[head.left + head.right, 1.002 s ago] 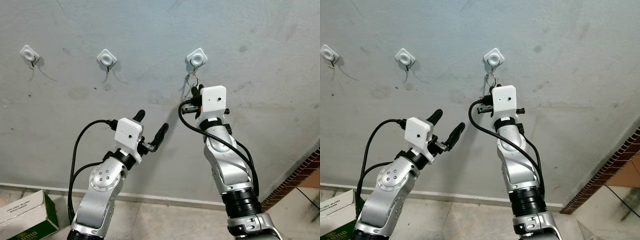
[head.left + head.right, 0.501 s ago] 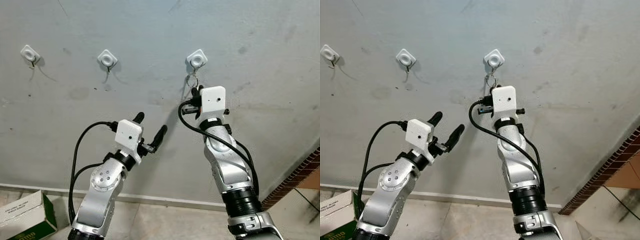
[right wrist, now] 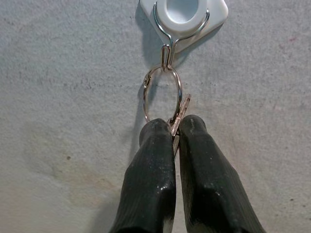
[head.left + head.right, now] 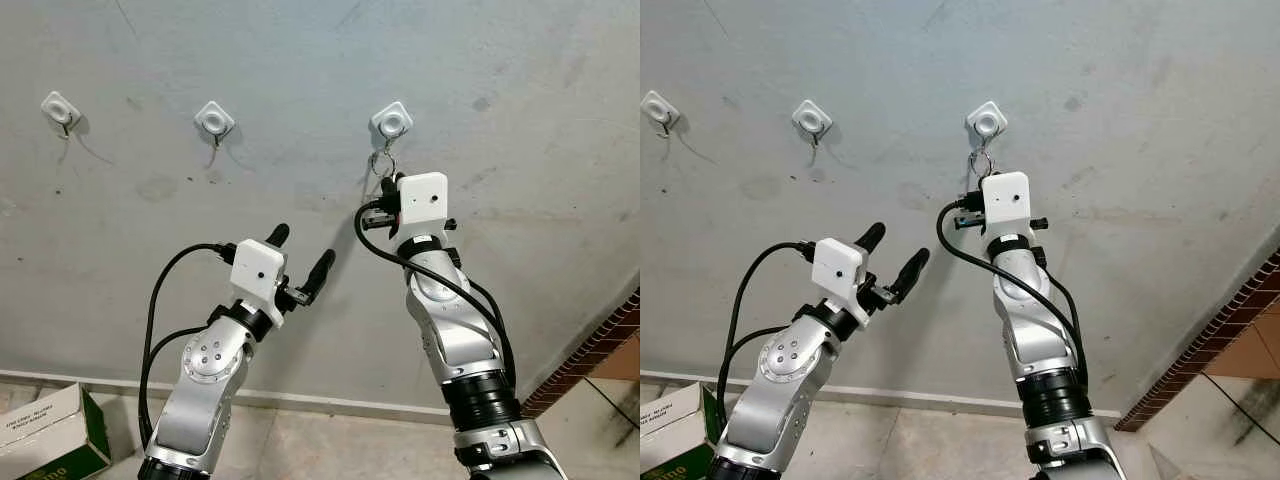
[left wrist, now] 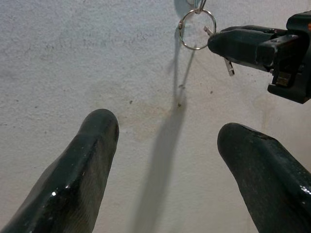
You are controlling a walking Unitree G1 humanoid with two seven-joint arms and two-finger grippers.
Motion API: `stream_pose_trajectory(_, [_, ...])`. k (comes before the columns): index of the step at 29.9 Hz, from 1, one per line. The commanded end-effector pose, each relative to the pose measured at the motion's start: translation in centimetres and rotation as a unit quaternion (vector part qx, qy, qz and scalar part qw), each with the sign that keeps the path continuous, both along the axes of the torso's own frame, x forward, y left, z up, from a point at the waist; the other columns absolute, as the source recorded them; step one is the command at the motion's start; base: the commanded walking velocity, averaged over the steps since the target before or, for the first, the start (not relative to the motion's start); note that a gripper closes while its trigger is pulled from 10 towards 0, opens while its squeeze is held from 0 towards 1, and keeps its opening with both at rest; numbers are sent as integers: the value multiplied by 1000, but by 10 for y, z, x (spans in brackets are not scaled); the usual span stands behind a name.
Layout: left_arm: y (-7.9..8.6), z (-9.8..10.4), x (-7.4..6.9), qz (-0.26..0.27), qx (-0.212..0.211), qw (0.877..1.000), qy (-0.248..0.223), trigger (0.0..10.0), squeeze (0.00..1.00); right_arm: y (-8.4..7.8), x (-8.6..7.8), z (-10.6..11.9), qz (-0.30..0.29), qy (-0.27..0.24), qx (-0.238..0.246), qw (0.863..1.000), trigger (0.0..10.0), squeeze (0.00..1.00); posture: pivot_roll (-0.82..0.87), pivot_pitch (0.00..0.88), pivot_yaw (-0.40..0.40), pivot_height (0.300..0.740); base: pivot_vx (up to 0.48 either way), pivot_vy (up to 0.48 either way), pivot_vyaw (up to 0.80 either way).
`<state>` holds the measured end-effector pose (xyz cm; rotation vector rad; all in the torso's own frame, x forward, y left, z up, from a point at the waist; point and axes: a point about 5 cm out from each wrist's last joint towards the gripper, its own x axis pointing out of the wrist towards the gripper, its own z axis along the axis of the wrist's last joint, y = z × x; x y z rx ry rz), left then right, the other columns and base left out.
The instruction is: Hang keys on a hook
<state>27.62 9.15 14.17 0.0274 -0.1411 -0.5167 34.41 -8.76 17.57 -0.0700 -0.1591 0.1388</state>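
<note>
**A:** Where are your keys right now?

**B:** The key ring (image 3: 162, 94) is threaded on the wire loop of the right-most hook (image 3: 183, 13) on the wall (image 4: 500, 60). A key (image 3: 178, 116) on the ring is pinched between the two fingers of your right hand (image 3: 176, 127), which are pressed nearly together just below the hook. The left wrist view agrees: the ring (image 5: 197, 29) hangs from above with the right fingertip against it.

**A:** And your other hand?

**B:** Your left hand (image 4: 300, 255) is held up lower and to the left, fingers spread wide, holding nothing and well apart from the hook. Two more hooks (image 4: 215, 118) sit further left on the wall, with nothing on them that I can make out.

**A:** So you only need to let go?

**B:** Probably, but that is where it could go wrong. I cannot tell whether the ring sits fully in the bottom of the wire loop or only rests on its tip. If you pull the hand down or away before opening it, you may drag the ring back off, or tug the white hook plate from the wall. If you open too little, the key may catch on a finger and come away with it.

**A:** Anything below?

**B:** A cardboard box (image 4: 45, 440) stands on the floor to the left, not under the hook, so dropped keys would land on the floor.
</note>
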Motion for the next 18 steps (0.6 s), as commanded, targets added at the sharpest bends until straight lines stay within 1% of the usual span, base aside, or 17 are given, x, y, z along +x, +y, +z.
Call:
stream_pose_trajectory(1, [1, 1, 1, 7, 5, 1000, -5, 10000, 0, 6, -1, -18, 15, 45, -10, 999, 10000, 0, 44, 2, 26, 740, 0, 0, 0])
stream_pose_trajectory(4, [0, 0, 1, 7, 7, 1000, -4, 10000, 0, 6, 1, -22, 10, 59, -17, 998, 10000, 0, 44, 2, 26, 740, 0, 0, 0])
stream_pose_trajectory(9, [0, 0, 1, 7, 10, 1000, -3, 10000, 0, 10, 3, -22, 15, 62, -19, 998, 10000, 0, 46, 6, 27, 740, 0, 0, 0])
stream_pose_trajectory(14, [0, 0, 1, 8, 11, 1000, -3, 10000, 0, 12, 6, -19, 16, 57, -17, 998, 10000, 0, 48, 7, 26, 740, 0, 0, 0])
stream_pose_trajectory(18, [0, 0, 1, 10, 13, 1000, -4, 10000, 0, 12, 10, -11, 11, 38, -8, 999, 10000, 0, 50, 8, 24, 740, 0, 0, 0])
